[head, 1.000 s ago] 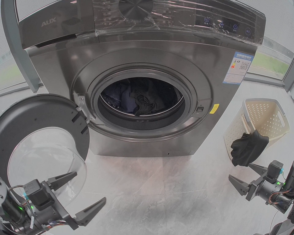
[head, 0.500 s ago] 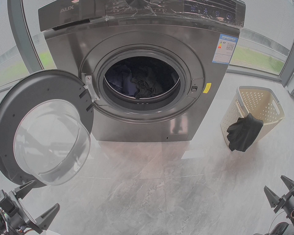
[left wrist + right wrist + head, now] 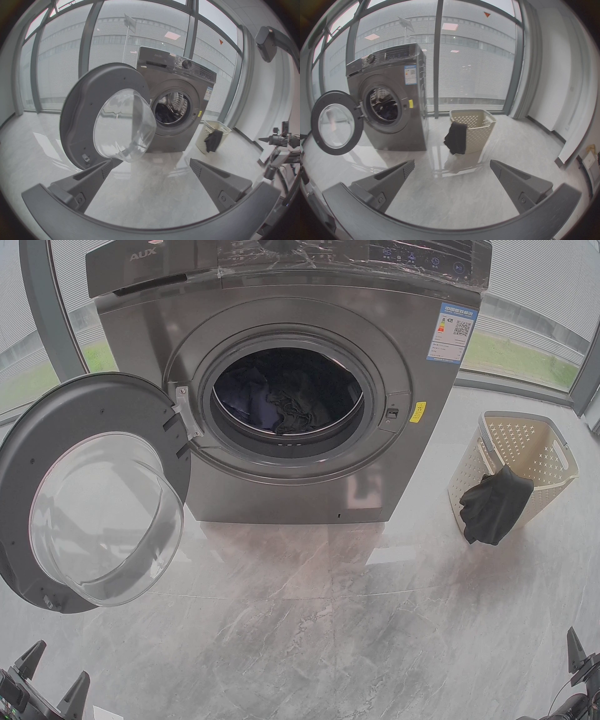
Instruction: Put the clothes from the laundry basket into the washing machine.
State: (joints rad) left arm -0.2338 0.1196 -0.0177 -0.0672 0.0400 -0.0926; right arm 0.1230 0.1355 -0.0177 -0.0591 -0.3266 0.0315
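Both my claws have moved since a second ago, from well up in the head view down to its bottom corners. My head camera has also drawn back, so the whole scene sits farther off without the things themselves having shifted.

My left claw (image 3: 55, 671) is at 7 o'clock in the head view, with only its two finger tips poking up. In its own wrist view (image 3: 150, 162) the fingers stand wide apart with nothing between them. My right claw (image 3: 578, 655) is at 5 o'clock, and its wrist view (image 3: 451, 162) shows its fingers spread just as wide, holding nothing.

The washing machine (image 3: 281, 490) stands at 12 o'clock on the pale stone floor (image 3: 325, 627). Its round door (image 3: 81, 421) is swung fully open toward 9 o'clock, glass bowl facing me. Inside the drum lie dark clothes (image 3: 281, 402), heaped at the bottom of the opening.

The laundry basket (image 3: 531, 440) stands on the floor at 3 o'clock, just beside the machine's right-hand side but not touching it. A black garment (image 3: 494, 502) hangs over the basket's near rim, draped down its outer wall almost to the floor. Both claws are well apart from it and from the machine.
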